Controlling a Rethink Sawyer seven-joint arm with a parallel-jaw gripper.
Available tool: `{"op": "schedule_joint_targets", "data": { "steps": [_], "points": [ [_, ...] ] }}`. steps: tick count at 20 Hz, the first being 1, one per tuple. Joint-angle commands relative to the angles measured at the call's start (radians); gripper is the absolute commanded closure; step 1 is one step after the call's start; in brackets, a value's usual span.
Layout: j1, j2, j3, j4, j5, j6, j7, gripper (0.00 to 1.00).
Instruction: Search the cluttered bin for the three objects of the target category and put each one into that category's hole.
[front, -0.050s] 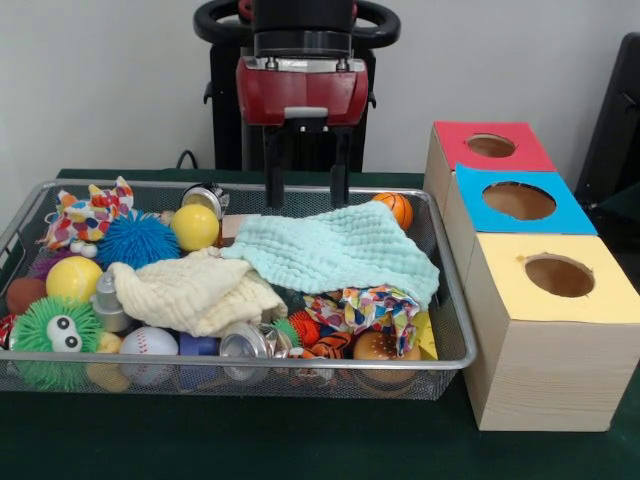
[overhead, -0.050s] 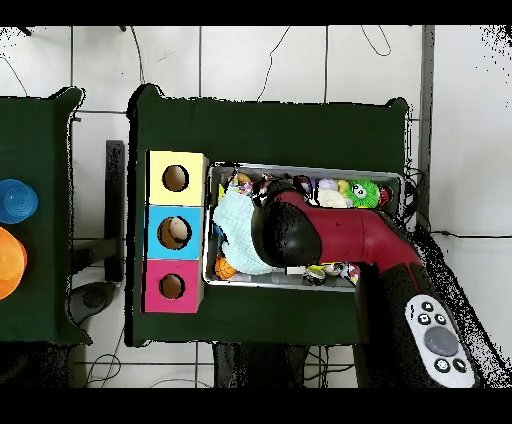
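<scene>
My gripper (front, -0.050s: 306, 200) hangs open over the far side of the wire bin (front, -0.050s: 452, 300), its two black fingers just above a mint cloth (front, -0.050s: 330, 250) and holding nothing. In the bin lie a cream cloth (front, -0.050s: 195, 290), two yellow balls (front, -0.050s: 195, 227) (front, -0.050s: 73, 278), a blue spiky ball (front, -0.050s: 137, 238), a green furry ball with eyes (front, -0.050s: 55, 335), a baseball (front, -0.050s: 148, 345), a small basketball (front, -0.050s: 395, 208), a patterned cloth (front, -0.050s: 365, 310), a toy burger (front, -0.050s: 380, 350) and a metal can (front, -0.050s: 245, 345). In the overhead view the arm (overhead, -0.050s: 330, 235) hides the gripper and the bin's middle.
Right of the bin stand three wooden boxes with round holes: red top (front, -0.050s: 490, 145), blue top (front, -0.050s: 518, 200), yellow top (front, -0.050s: 558, 275). From above they line the bin's left side: yellow (overhead, -0.050s: 175, 178), blue (overhead, -0.050s: 174, 232), red (overhead, -0.050s: 171, 286). Green cloth covers the table (front, -0.050s: 300, 440).
</scene>
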Motion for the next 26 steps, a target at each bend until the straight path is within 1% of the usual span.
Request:
{"op": "schedule_joint_targets", "data": {
  "steps": [1, 2, 5, 9, 14, 21, 26],
  "points": [
    [0.002, 0.081, 0.03, -0.135, -0.049, 0.092, -0.033, 0.0],
    [0.013, 0.091, 0.006, -0.147, -0.05, 0.108, -0.02, 0.0],
    [0.019, 0.121, -0.014, -0.162, -0.053, 0.123, -0.013, 0.0],
    [0.015, 0.158, -0.024, -0.156, -0.063, 0.097, -0.006, 0.0],
    [0.011, 0.191, -0.019, -0.147, -0.053, 0.082, 0.007, 0.0],
    [0.031, 0.243, -0.058, -0.144, -0.064, 0.052, 0.039, 0.0],
    [0.024, 0.271, -0.063, -0.124, -0.066, 0.001, 0.052, 0.0]
  ]
}}
